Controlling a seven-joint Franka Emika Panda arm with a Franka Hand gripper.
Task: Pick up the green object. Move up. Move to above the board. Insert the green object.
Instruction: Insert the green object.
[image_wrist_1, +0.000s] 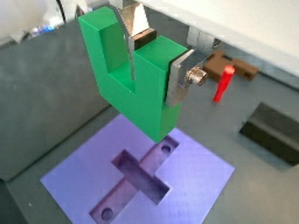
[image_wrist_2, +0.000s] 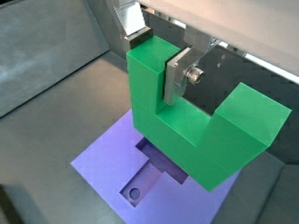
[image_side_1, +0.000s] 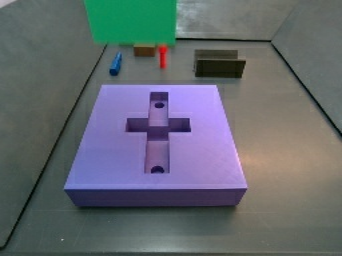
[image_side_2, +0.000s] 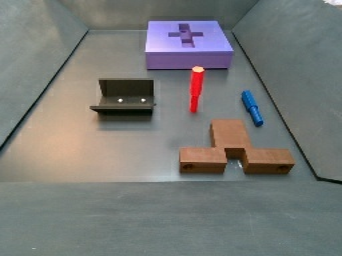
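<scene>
My gripper (image_wrist_1: 155, 61) is shut on one prong of the green object (image_wrist_1: 117, 70), a chunky U-shaped block, and holds it in the air above the board (image_wrist_1: 82, 175). One finger is in the notch and one on the prong's outer face, as both wrist views show: gripper (image_wrist_2: 158, 61), green object (image_wrist_2: 187, 131). The purple-blue board (image_wrist_2: 100, 162) lies flat below, with its cross-shaped recess and round holes partly hidden by the block. In a side view the green object (image_side_1: 131, 20) hangs at the top edge, beyond the board (image_side_1: 201, 140). The board (image_side_2: 160, 50) shows in both side views.
A red peg (image_side_2: 197, 90) stands upright in mid floor, a blue peg (image_side_2: 250, 108) lies beside it. The dark fixture (image_side_2: 124, 98) and a brown block (image_side_2: 234, 150) are on the floor. They also show behind the board: red peg (image_side_1: 162, 55), fixture (image_side_1: 219, 65).
</scene>
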